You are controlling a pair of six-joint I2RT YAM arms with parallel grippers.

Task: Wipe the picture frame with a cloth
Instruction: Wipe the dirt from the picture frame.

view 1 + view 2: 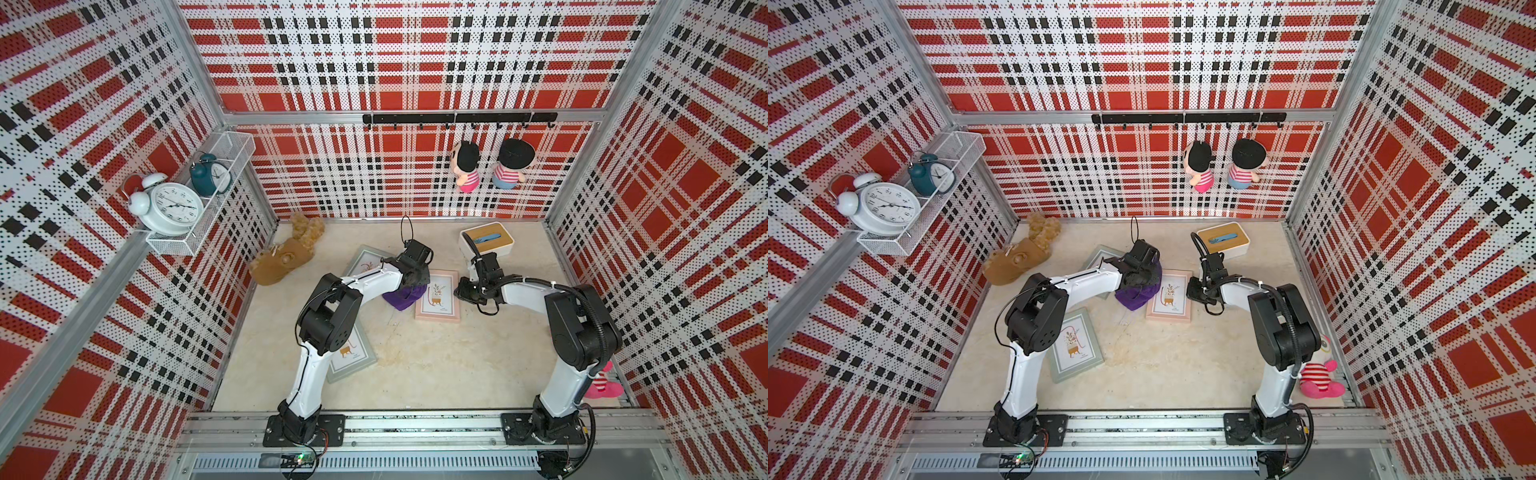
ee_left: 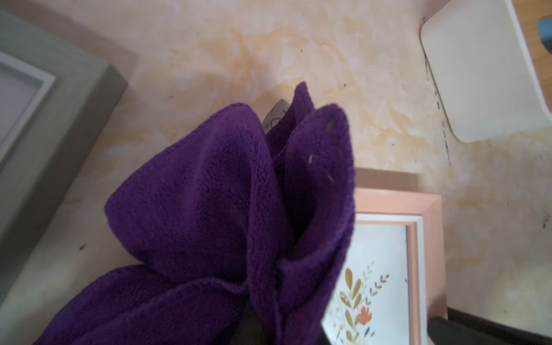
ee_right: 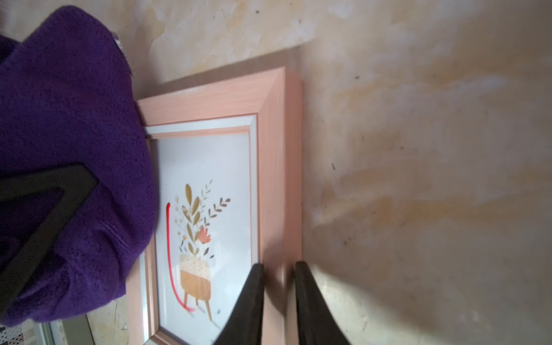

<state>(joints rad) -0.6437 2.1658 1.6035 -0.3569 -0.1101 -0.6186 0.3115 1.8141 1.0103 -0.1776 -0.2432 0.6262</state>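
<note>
While bunching the cloth (image 2: pixel 224 209) tight in the clenched left gripper (image 1: pixel 410 281), hangs it over one long side of the pink picture frame (image 3: pixel 274 149), draped across that rail and the edge of the glass (pressed down or merely brushing, cannot tell). Pinches the opposite rail with the right gripper (image 3: pixel 279 268): one finger on the glass side, one on the outer face, both seemingly against the wood. Finds the frame flat on the table (image 2: pixel 268 44), with a grey-green frame (image 2: pixel 44 119) near on the cloth's side and a white box (image 2: pixel 478 74) further off. Leaves a red streak (image 3: pixel 169 254) on the glass bare, just beside the cloth's edge; by that, judged to be at the very start of the wipe.

Could skid or swivel the frame about that single narrow pinch if the cloth drags harder than the pinch holds. Could smear the streak rather than lift it if only a loose fold trails across. Might catch a fold on the raised inner lip. Might run the cloth into the right fingers, standing as they do at the far end of the stroke. Might tip the frame if pulled upward at the pinched rail.
</note>
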